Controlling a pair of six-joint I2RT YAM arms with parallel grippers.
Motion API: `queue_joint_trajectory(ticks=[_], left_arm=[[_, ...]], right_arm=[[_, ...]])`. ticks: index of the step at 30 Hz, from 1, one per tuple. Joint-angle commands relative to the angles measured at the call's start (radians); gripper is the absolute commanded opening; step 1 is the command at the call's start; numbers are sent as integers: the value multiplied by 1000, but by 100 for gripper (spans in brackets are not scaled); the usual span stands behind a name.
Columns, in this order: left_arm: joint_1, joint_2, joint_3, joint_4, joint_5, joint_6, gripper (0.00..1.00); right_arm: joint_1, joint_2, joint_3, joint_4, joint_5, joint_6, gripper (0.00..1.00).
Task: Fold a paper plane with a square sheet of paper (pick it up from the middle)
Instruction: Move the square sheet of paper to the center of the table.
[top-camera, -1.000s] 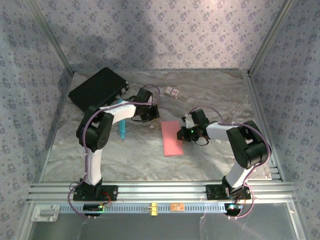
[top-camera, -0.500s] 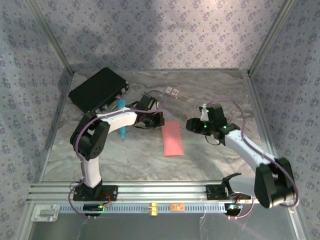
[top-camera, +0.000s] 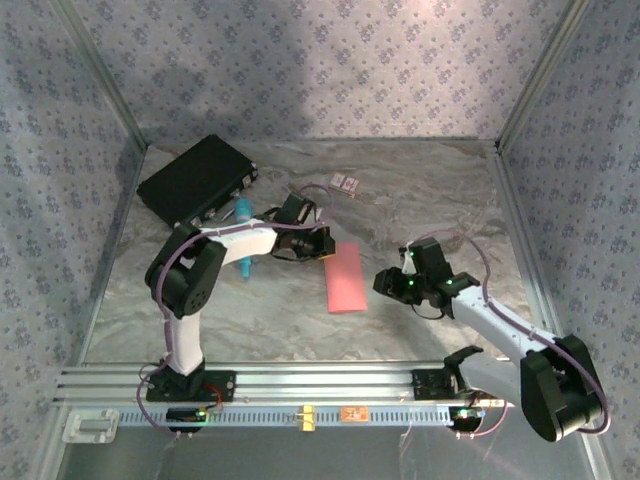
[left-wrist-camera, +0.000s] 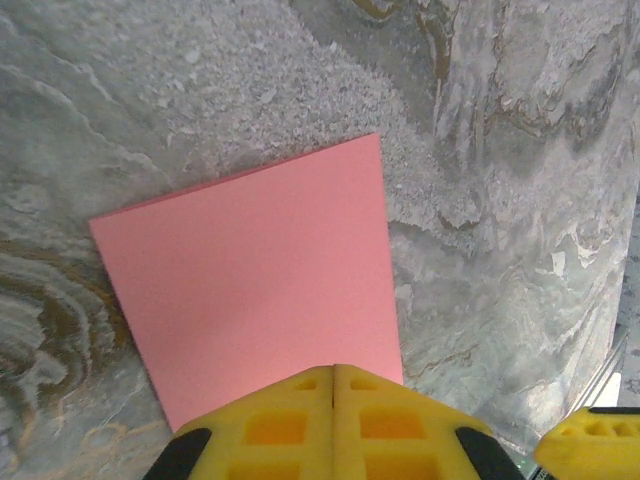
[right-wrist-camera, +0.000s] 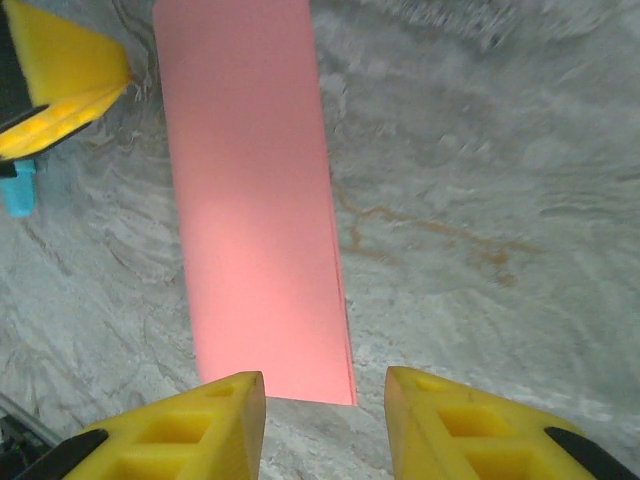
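Two claws, one sheet. Left gripper (top-camera: 320, 243) clenched, pads pressed together at the 11 o'clock corner of the folded pink sheet (top-camera: 345, 277), which lies flat on the table (top-camera: 440, 190). Right gripper (top-camera: 385, 283) at its 3 o'clock, jaws parted, grasping nothing.

My pads (right-wrist-camera: 170, 425) are yellow, the paper (top-camera: 345, 277) salmon-pink, the table (top-camera: 430, 190) grey marbled, the case (top-camera: 195, 180) black, marker (top-camera: 241, 210) teal, walls (top-camera: 320, 70) lilac floral-printed.
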Motion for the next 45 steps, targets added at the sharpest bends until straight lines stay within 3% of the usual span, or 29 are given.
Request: queue_joint_trajectory(ticks=[1, 8, 20, 45], left_arm=[[-17, 30, 11, 31, 49, -19, 3], [-18, 83, 34, -13, 25, 15, 2], [-7, 104, -66, 47, 26, 36, 2], [0, 120, -39, 62, 63, 45, 2]], right_arm=[[27, 31, -22, 49, -27, 56, 37], [49, 100, 3, 81, -91, 49, 37], [57, 198, -3, 129, -149, 55, 54], [27, 317, 13, 345, -263, 122, 48]])
